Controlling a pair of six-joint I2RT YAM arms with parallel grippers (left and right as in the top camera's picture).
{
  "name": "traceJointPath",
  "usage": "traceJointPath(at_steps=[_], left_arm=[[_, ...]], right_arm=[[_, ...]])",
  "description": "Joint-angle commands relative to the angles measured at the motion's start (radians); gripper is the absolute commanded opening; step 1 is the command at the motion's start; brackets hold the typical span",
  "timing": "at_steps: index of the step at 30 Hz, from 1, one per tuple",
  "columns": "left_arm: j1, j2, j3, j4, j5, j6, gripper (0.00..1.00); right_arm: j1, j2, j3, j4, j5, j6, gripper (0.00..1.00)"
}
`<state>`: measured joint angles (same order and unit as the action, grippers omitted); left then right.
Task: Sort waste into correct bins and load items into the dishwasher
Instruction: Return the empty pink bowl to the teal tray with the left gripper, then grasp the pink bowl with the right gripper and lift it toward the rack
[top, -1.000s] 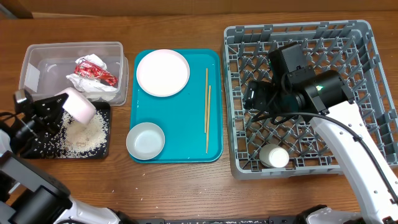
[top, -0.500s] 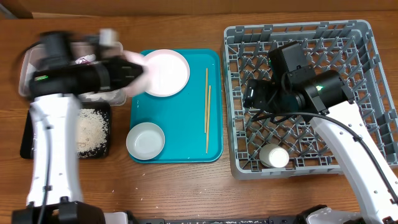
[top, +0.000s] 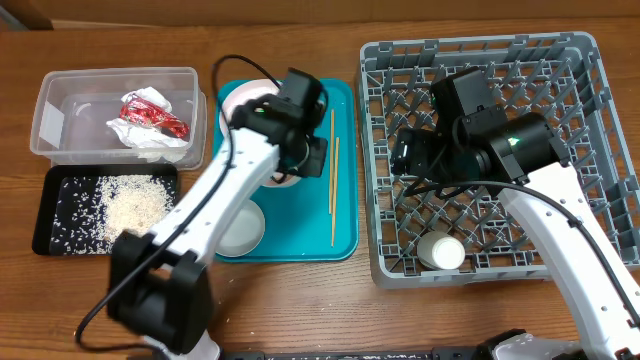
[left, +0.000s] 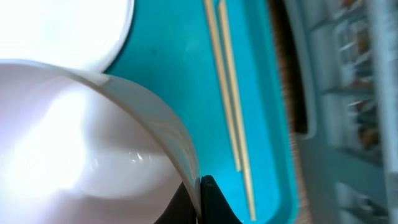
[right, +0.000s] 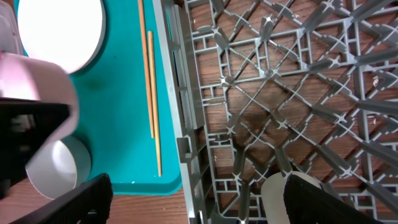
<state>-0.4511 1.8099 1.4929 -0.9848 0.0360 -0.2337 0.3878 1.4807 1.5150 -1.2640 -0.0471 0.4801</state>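
The waste part looks finished: the crumpled napkin (top: 135, 137) and its red wrapper (top: 150, 114) lie in the clear tub (top: 55, 120) at the upper left of the overhead view, and the rice grains (top: 135, 210) are heaped in the black tray (top: 60, 215) just below it. No scraps show on the teal tray (top: 300, 235) in the middle. Loading is only begun, by my reading. One small white cup (top: 441, 250) stands in the grey dish rack (top: 560, 70), near its lower edge on the right side of the frame; the rest of the rack is bare. The left gripper (left: 198, 202) is clamped on the rim of the small pinkish bowl (left: 81, 155) and holds it tilted above the teal tray, over the upper middle of that tray and well short of the rack. The right gripper (right: 199, 199) hangs over the rack's left part with its fingers spread wide and nothing between them. Left to do, as far as can be seen: carry the held bowl across and seat it between the pegs, then move the plate (top: 240, 100), the pale bowl (top: 248, 232) and the two chopsticks (top: 334, 175), all of which lie on the teal tray
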Motion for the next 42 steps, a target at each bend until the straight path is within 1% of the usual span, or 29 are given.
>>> traceJointPath(at_steps=[1, 8, 9, 12, 14, 21, 23, 26, 29, 31, 37, 42], left_arm=[[-0.014, 0.055, 0.006, -0.013, -0.080, -0.010, 0.04], [-0.016, 0.079, 0.010, -0.011, -0.063, -0.009, 0.04], [-0.016, 0.079, 0.013, -0.012, -0.060, -0.009, 0.07], [-0.015, 0.079, 0.032, -0.021, -0.027, -0.006, 0.19], [-0.011, 0.079, 0.061, -0.040, -0.009, -0.006, 0.24], [0.036, 0.079, 0.240, -0.174, -0.006, -0.006, 0.26], [0.071, 0.079, 0.308, -0.222, 0.001, -0.011, 0.28], [0.145, 0.079, 0.413, -0.283, 0.050, -0.015, 0.30], [0.234, 0.079, 0.495, -0.329, 0.121, -0.014, 0.33], [0.290, 0.079, 0.528, -0.352, 0.141, -0.013, 0.34], [0.438, 0.079, 0.549, -0.404, 0.141, 0.057, 0.33], [0.472, 0.079, 0.548, -0.426, 0.136, 0.085, 0.32]], right_arm=[[0.001, 0.001, 0.016, 0.002, 0.001, -0.010, 0.89], [0.001, 0.001, 0.016, 0.002, 0.001, -0.010, 0.89], [0.001, 0.001, 0.016, 0.002, 0.001, -0.010, 0.89], [0.001, 0.001, 0.016, 0.003, 0.001, -0.010, 0.89], [0.001, 0.001, 0.016, 0.003, 0.001, -0.010, 0.89], [0.001, 0.001, 0.016, 0.024, -0.016, -0.009, 0.89], [0.002, 0.001, 0.016, 0.051, -0.054, -0.010, 0.89], [0.019, 0.005, 0.016, 0.122, -0.111, -0.009, 0.88], [0.057, 0.023, 0.016, 0.211, -0.135, -0.003, 0.89], [0.095, 0.053, 0.016, 0.272, -0.134, 0.016, 0.89], [0.213, 0.216, 0.016, 0.406, -0.129, 0.077, 0.89], [0.261, 0.361, 0.016, 0.457, -0.117, 0.152, 0.82]])
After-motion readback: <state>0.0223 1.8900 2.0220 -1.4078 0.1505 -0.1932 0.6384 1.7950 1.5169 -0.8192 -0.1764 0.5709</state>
